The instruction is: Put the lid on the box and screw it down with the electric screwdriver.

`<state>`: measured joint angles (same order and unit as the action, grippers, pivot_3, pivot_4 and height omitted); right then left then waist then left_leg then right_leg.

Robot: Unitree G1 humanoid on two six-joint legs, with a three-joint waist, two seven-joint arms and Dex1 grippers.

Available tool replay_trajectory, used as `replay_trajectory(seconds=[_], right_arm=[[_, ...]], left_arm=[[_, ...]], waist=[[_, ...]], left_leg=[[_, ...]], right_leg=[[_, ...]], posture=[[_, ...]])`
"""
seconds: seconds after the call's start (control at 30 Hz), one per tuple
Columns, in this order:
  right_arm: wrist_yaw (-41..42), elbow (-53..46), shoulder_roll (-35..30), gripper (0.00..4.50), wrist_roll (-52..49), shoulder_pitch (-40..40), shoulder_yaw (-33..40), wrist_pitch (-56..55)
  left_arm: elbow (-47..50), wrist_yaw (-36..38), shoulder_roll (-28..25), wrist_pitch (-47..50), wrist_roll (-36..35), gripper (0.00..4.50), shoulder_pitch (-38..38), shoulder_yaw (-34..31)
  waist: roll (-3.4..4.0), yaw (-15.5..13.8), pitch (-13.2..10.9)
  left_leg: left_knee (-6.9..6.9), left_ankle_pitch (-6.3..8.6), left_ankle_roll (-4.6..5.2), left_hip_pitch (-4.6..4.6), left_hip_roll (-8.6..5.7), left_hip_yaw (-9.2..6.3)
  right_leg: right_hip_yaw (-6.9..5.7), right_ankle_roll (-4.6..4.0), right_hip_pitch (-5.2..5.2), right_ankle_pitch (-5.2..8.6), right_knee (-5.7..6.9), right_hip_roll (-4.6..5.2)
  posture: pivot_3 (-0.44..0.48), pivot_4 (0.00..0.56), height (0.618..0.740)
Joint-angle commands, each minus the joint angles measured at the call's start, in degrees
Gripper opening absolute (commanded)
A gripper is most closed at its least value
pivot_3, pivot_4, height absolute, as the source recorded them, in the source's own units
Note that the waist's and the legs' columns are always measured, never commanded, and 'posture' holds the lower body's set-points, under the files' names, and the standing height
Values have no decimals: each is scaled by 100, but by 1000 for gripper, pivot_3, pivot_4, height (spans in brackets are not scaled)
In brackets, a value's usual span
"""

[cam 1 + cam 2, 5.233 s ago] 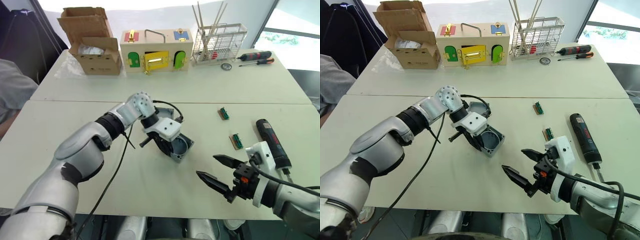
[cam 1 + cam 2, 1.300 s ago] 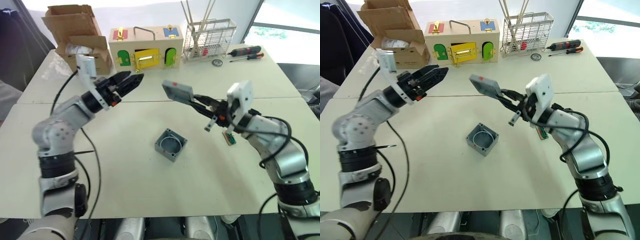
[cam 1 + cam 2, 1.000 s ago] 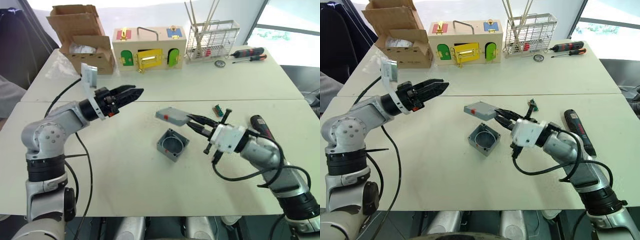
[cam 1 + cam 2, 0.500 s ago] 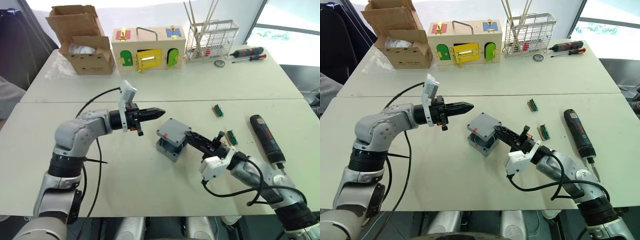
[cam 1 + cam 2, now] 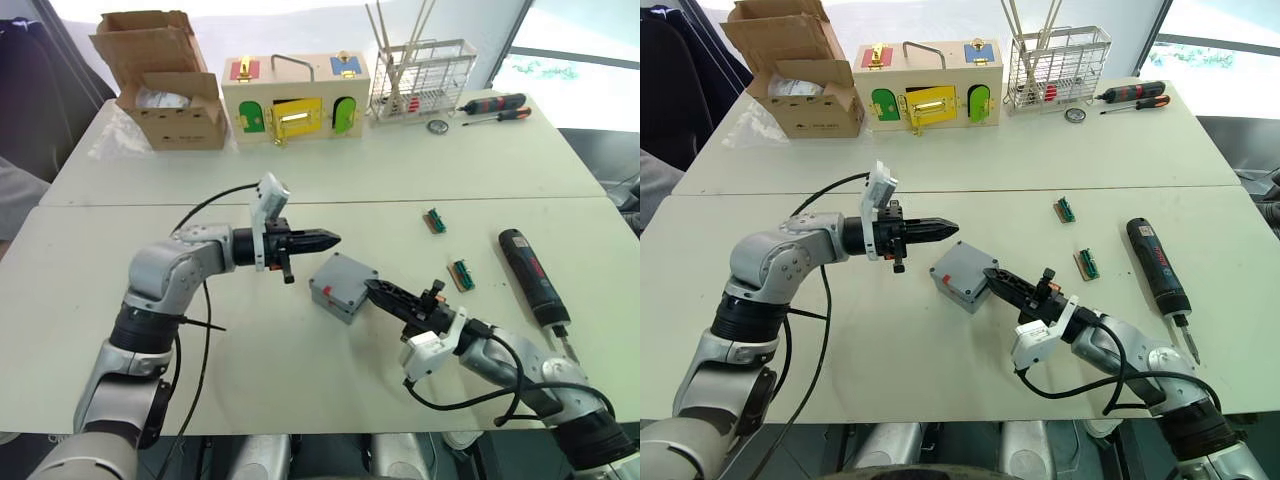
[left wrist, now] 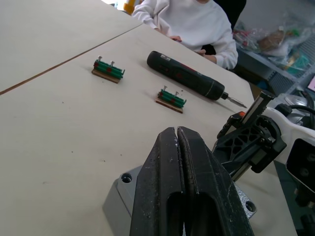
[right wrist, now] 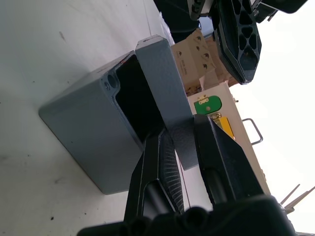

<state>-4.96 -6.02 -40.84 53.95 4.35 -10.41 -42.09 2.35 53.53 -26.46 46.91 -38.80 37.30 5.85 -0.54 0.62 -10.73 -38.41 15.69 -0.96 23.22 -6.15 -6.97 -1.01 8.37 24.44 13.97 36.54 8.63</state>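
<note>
White table (image 5: 330,390), two panels pushed together, window light at the far edge. Right hand (image 5: 992,276) low over the table mid-scene, fingers pinching the near-right edge of the lid (image 5: 343,283); right wrist view has the lid (image 7: 165,105) tilted on the box (image 7: 93,142), a dark gap open on one side, not seated flat. Box (image 5: 952,287) sits at table centre under the lid. Left hand (image 5: 330,239) just left and far of the lid, fingers pressed together, tips pointing right, near the lid's far-left corner, contact unclear; left wrist view shows the two black fingers (image 6: 165,182) tight against each other above the grey lid. Electric screwdriver (image 5: 532,279) lies flat on the right side of the table, bit toward the near edge, well apart from the box. Two small green terminal blocks (image 5: 435,220) between box and screwdriver. Far side: cardboard box (image 5: 170,80) far left, wooden box with coloured doors (image 5: 295,98), wire rack (image 5: 422,78), hand screwdrivers (image 5: 500,105) far right.
</note>
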Motion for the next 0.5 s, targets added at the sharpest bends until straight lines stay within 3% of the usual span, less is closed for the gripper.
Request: replay_trajectory(seconds=[0.03, 0.5], right_arm=[[-115, 105, -60, 122, 121, -14, -90, -30], [-250, 221, -100, 122, 334, -18, -302, 146]], left_arm=[[165, 40, 4, -65, 30, 11, -21, -49], [255, 112, 90, -247, 290, 11, -141, 178]], waist=[[-1, 0, 1], [-3, 0, 2]], left_leg=[[5, 0, 0, -5, 0, 7], [31, 0, 2, -53, 3, 48]], right_leg=[[7, 0, 0, 0, 0, 0], [51, 0, -18, 0, -3, -4]], posture=[[0, 150, 740], [0, 150, 740]])
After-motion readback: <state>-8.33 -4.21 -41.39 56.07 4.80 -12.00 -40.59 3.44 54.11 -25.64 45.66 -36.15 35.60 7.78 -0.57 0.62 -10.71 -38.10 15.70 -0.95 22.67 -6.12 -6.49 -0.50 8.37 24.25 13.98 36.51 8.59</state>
